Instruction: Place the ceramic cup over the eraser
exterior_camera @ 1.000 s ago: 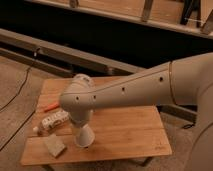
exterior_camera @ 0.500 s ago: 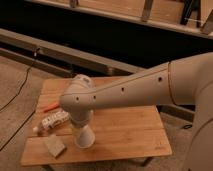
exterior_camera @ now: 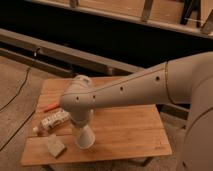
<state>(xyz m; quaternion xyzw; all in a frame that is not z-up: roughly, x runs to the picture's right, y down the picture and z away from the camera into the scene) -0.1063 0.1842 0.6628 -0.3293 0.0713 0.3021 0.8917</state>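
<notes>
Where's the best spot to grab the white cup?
Probably by its narrow end, from straight above. The cup hangs upside down from the closed gripper, wide rim lowest, so the slimmer top looks easiest to pinch. The gripper is right above it.
</notes>
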